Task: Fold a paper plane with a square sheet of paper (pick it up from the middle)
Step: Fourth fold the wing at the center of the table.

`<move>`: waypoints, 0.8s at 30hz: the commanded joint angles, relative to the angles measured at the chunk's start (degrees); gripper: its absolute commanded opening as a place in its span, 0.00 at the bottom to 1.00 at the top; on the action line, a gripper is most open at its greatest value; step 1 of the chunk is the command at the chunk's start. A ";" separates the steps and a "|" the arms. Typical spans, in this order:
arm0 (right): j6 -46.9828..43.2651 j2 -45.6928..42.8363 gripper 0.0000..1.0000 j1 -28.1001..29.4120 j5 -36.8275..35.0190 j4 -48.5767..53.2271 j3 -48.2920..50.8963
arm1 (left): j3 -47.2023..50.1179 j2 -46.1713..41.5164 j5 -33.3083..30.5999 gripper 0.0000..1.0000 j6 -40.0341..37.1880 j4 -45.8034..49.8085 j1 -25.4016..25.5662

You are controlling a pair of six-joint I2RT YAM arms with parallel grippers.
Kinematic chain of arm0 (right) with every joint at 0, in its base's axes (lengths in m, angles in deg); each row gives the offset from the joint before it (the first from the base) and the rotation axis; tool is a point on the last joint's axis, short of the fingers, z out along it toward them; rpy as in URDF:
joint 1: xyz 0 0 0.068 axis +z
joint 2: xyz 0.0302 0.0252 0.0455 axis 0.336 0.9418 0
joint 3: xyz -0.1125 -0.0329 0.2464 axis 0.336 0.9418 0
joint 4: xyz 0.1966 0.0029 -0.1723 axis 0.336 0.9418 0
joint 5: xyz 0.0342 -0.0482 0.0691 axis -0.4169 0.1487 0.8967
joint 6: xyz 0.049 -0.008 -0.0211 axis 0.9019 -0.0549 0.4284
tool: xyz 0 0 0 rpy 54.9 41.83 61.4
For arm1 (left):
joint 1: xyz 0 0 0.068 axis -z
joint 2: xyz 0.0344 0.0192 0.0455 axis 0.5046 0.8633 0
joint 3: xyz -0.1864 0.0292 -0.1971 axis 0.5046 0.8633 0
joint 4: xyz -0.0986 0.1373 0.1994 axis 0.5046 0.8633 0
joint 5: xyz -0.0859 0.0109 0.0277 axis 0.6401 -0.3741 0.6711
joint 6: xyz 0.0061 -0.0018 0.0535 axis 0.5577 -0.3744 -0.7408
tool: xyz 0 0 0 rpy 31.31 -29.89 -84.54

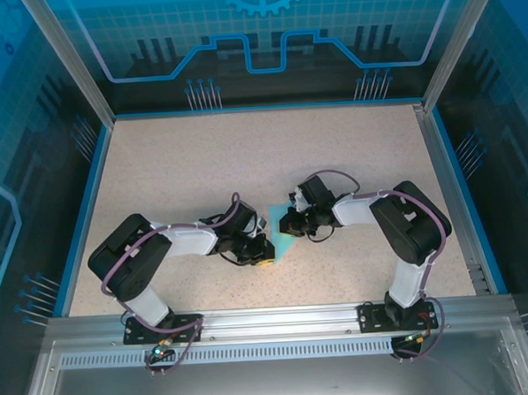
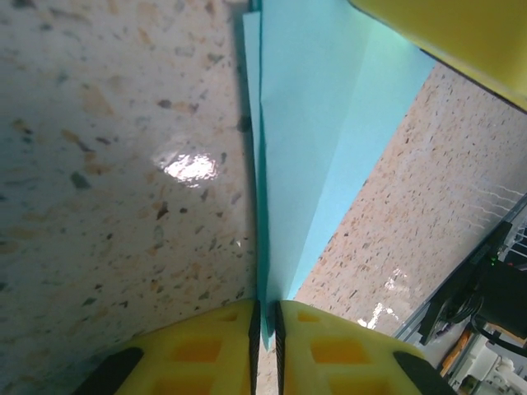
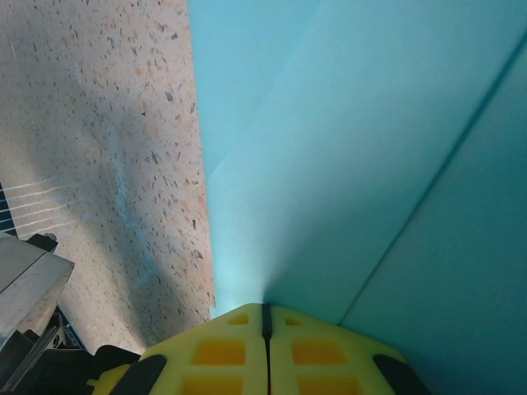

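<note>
Here we have the light blue sheet of paper [image 2: 313,164] lying at the middle of the speckled table [image 1: 244,154], already folded into a long tapering wedge of overlapping layers with sharp straight creases. By our reckoning we're past the nose folds, with the closing centre fold and the wings to come. At its 8 o'clock the left gripper [image 2: 265,321] has its yellow fingers still partly open around the narrow tip, while at 1 o'clock the right gripper [image 3: 265,317] looks pressed shut on the wide, smooth, matte end.
</note>
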 commanded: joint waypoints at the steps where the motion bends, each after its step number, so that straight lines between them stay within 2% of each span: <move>1: 0.20 5.09 0.06 0.40 -7.48 6.43 2.61 | -1.79 -3.50 -1.23 0.18 -1.41 3.57 0.61; 6: 0.20 5.09 0.06 0.35 -7.58 6.37 2.84 | -3.46 -6.48 -3.76 0.21 -2.56 5.77 0.60; 10: 0.20 5.17 0.06 0.42 -7.51 6.41 2.84 | -5.14 -5.34 -5.07 0.22 -3.54 6.91 0.61; 15: 0.19 5.06 0.06 0.39 -7.52 6.43 2.93 | -6.59 -4.09 -5.61 0.27 -3.98 7.12 0.56; 24: 0.12 5.18 0.06 0.42 -7.48 6.61 2.66 | -6.76 0.86 -3.65 0.16 -3.11 2.45 0.60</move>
